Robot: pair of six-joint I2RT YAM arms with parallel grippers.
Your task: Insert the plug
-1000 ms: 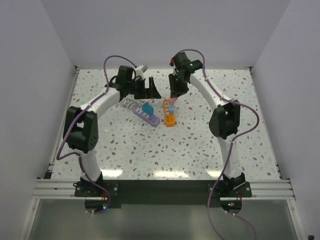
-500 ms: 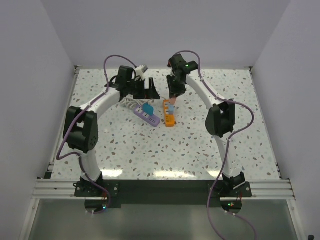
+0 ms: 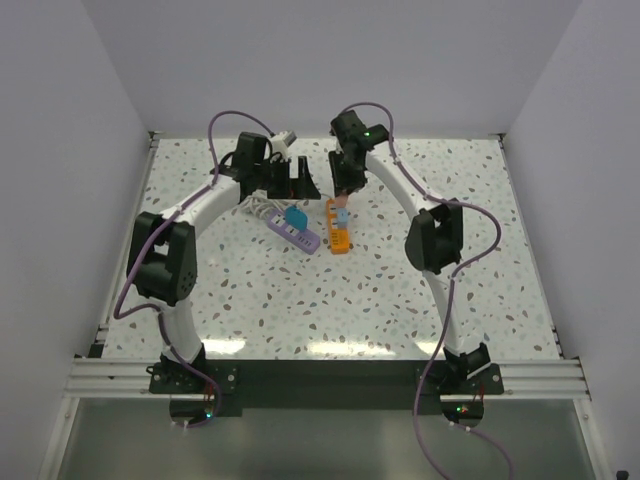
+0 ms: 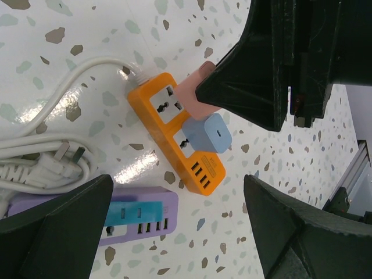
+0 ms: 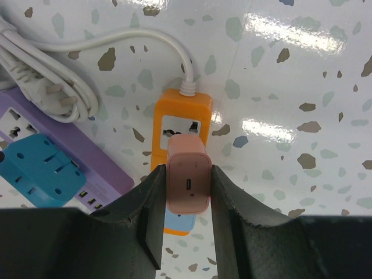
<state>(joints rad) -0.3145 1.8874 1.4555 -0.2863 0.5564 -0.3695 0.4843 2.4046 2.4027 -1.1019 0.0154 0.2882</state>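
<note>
Insertion is in hand: the right gripper (image 5: pixel 187 232) clamps the pink charger plug (image 5: pixel 188 183) over the orange power strip (image 5: pixel 181 113); next, probably a straight descent, prongs aligned with a free socket. The left wrist view shows plainly the seated blue adapter (image 4: pixel 204 132), mostly hidden from the right wrist. The left gripper (image 4: pixel 179 192) hangs wide open.

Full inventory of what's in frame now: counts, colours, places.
orange power strip: 1, orange, table centre
purple power strip: 1, purple, left of the orange one
pink adapter: 1, pink, over the orange strip
blue adapter: 1, light blue, plugged into the orange strip
teal adapter: 1, teal, on the purple strip
cord bundle: 1, white, beside the purple strip
table: 1, speckled white
left gripper: 1, black, open, empty
right gripper: 1, black, clamping the pink adapter
</note>
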